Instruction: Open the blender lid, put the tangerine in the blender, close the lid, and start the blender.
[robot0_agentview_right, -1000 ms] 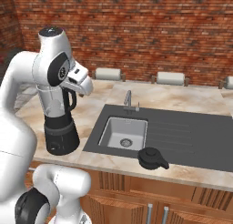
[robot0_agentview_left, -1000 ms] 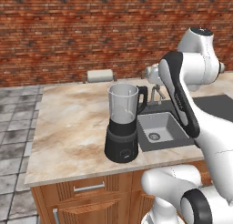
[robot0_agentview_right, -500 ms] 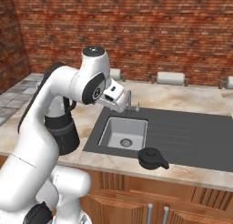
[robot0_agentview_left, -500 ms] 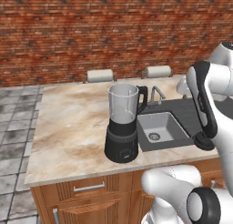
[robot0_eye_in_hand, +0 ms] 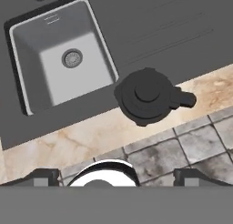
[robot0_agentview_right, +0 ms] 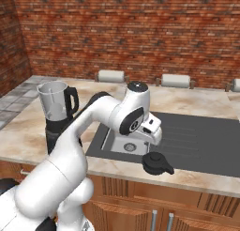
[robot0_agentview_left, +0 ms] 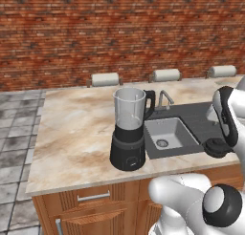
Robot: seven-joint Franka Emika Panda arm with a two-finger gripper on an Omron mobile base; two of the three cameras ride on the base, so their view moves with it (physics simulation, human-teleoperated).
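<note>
blender [robot0_agentview_left: 128, 133] stands on the marble counter [robot0_agentview_left: 72, 129], just at 9 o'clock of the sink [robot0_agentview_left: 170, 136]: black rounded base with a front dial, clear tapered jar, black handle on the side facing the sink. jar has no cap on and looks empty, nothing seen through the clear wall. in the right base view the blender [robot0_agentview_right: 57, 110] sits at 9 o'clock of the frame, partly behind the arm

blender lid [robot0_eye_in_hand: 148, 96] is off, lying flat where the dark sink surround meets the counter's front edge: round black cap, raised centre knob, a small tab sticking out toward 3 o'clock in the hand view. in the right base view the blender lid [robot0_agentview_right: 156, 163] is at 5 o'clock of the sink basin [robot0_agentview_right: 125, 142]; in the left base view the lid [robot0_agentview_left: 216, 146] is at 3 o'clock of the sink

sink basin [robot0_eye_in_hand: 61, 59] is empty, just the drain

gripper [robot0_eye_in_hand: 116, 177] hovers above the lid, fingers spread wide, holding nothing, not touching it
</note>
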